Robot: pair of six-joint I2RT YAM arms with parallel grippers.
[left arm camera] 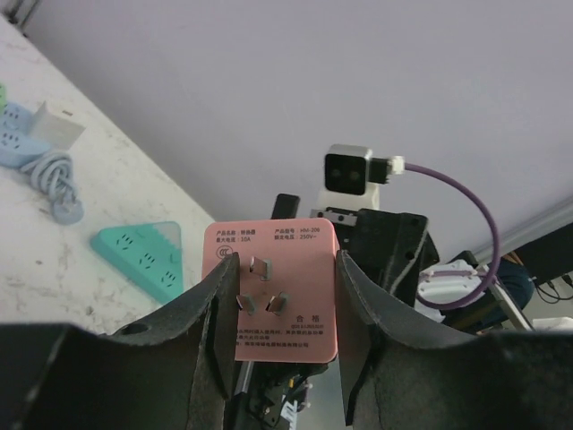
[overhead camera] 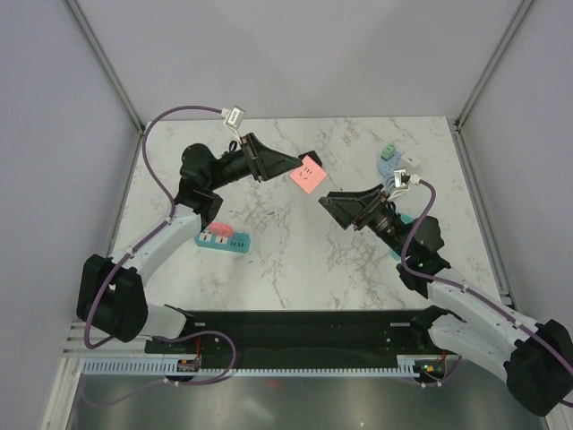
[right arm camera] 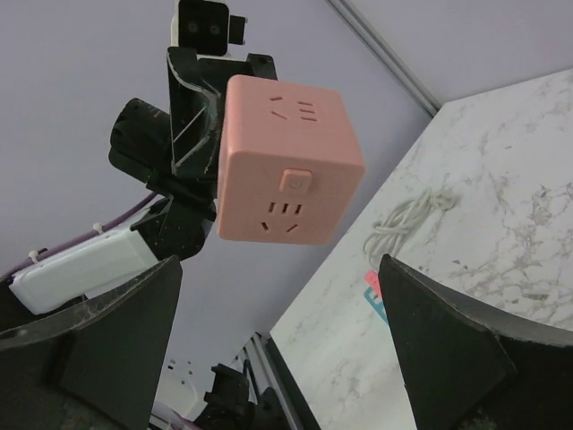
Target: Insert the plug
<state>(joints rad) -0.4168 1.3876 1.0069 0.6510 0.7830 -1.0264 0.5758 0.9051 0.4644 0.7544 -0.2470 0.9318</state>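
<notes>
My left gripper is shut on a pink cube plug and holds it in the air above the table's middle back. In the left wrist view the cube sits between the two fingers, and its three metal prongs face that camera. My right gripper is open and empty, just right of the cube and pointed at it. In the right wrist view the cube hangs above and between the wide-open fingers, its socket face showing.
A teal power strip with pink plugs lies at the left. A blue strip with a green piece, a white adapter and a coiled cable lie at the back right. Another teal strip lies by the right arm.
</notes>
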